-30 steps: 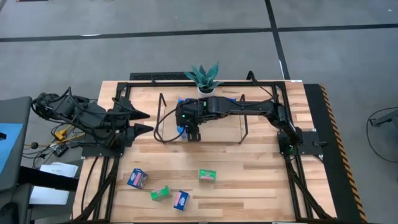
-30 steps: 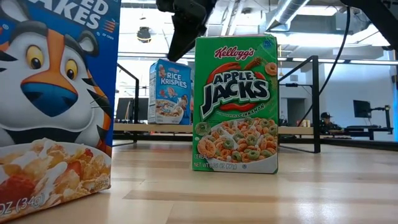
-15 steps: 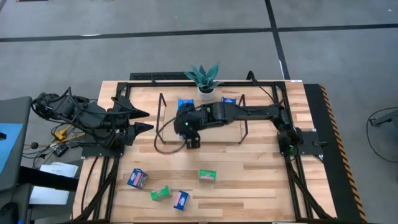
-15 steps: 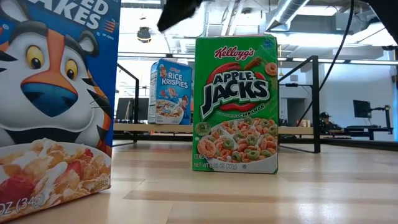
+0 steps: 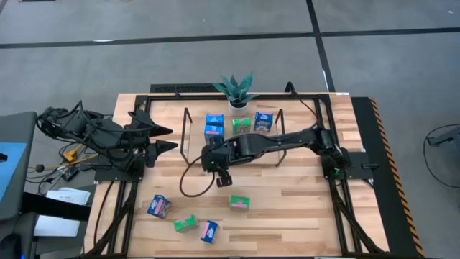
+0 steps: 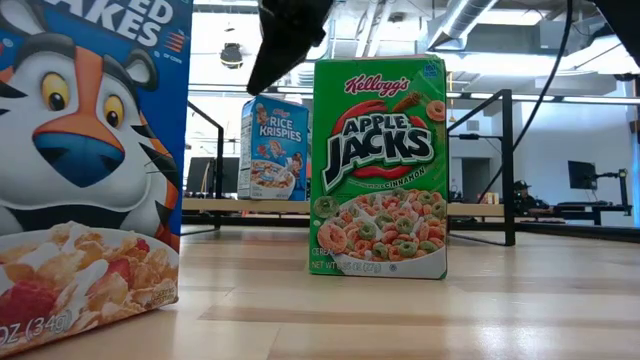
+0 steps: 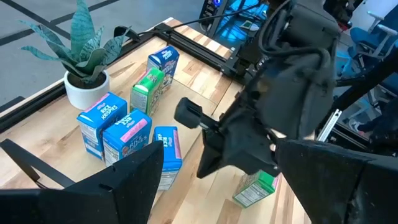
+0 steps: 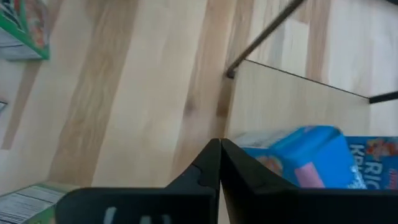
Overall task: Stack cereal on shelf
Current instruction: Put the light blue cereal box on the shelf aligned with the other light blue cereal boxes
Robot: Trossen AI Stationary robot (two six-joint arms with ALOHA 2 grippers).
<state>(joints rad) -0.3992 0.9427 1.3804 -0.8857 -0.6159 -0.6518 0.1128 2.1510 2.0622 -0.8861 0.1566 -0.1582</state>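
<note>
Shelf [image 5: 284, 147] holds five cereal boxes: three blue boxes [image 5: 213, 125] at its left, a green box [image 5: 241, 126] and another blue box [image 5: 263, 121] beside them. Right gripper [image 5: 223, 179], clenched and empty, hangs just in front of the shelf. Left gripper [image 5: 169, 140] waits left of it, fingers parted.

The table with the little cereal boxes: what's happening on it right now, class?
The right claw, shut and empty, hangs over the table just in front of the shelf, where five small cereal boxes stand. Four more boxes wait at the table's near side. The left arm rests at the left edge.
</note>
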